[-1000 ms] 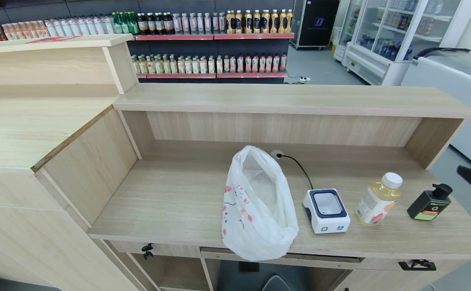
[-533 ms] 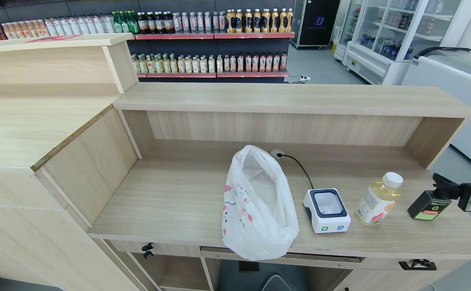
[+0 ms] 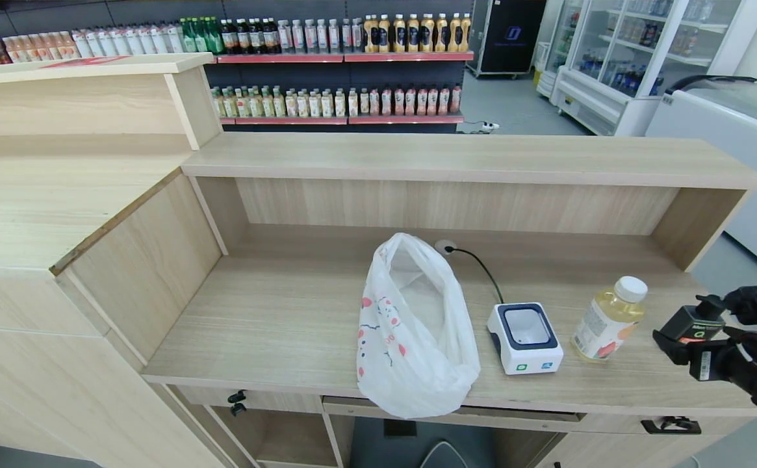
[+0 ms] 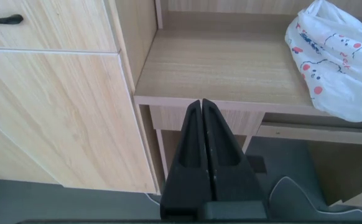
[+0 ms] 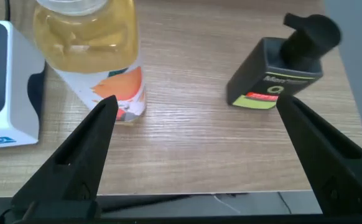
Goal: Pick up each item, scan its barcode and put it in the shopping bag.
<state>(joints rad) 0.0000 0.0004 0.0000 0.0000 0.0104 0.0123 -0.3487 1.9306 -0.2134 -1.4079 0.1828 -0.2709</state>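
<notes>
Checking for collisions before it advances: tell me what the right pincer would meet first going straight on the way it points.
Probably bare counter: the open right pincer aims between the juice bottle and the black pump bottle. Depth is unclear.

Bright, even indoor light; soft shadow under counter ledge [image 3: 469,162]; straight edges bow near head-view borders.

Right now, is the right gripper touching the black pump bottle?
Cannot tell. In the right wrist view one fingertip of the right gripper borders the black pump bottle, no plain gap; the head view overlaps them.
</notes>
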